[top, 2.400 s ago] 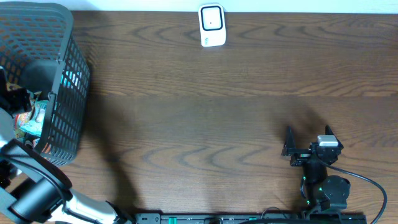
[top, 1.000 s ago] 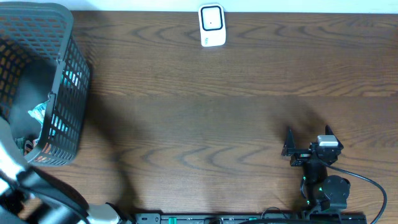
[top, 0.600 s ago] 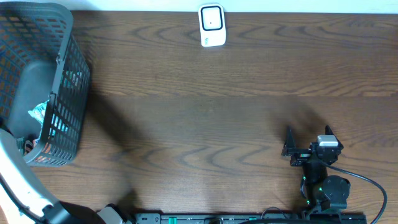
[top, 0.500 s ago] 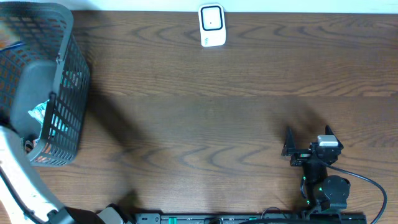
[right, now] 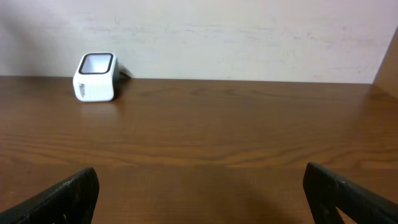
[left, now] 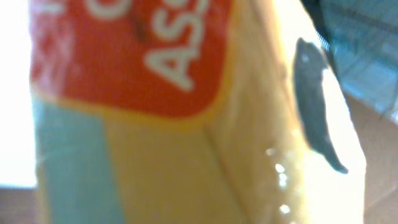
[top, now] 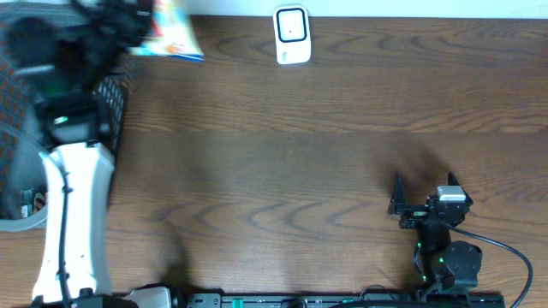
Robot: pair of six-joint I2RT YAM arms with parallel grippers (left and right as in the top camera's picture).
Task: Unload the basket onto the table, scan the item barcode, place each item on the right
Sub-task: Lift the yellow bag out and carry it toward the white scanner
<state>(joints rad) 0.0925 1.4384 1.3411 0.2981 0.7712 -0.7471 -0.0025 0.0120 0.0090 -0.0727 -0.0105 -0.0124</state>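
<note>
Under both claws a dark brown wooden table (top: 282,171) is spread out, with wavy grain lines and a soft shine. Far in front of the right claw (top: 424,186) a pale, plain wall (right: 249,31) is seen at the end of the table.

The right claw is set low over the table with its two dark fingers wide apart, and nothing is held between them. Ahead of it and to its left, close to the wall, a small white scanner (top: 291,34) is found. It is shaped like a box with round corners and a dark window on its face.

The left claw (top: 137,26) is clamped on a packet (top: 171,32), which is held up in the air. The packet is shiny and crinkly, with a red patch, white letters, yellow sides and a light blue part. Just under the left arm a dark plastic basket (top: 114,107) with grid walls is seen. The packet is kept apart from the scanner, on its left.
</note>
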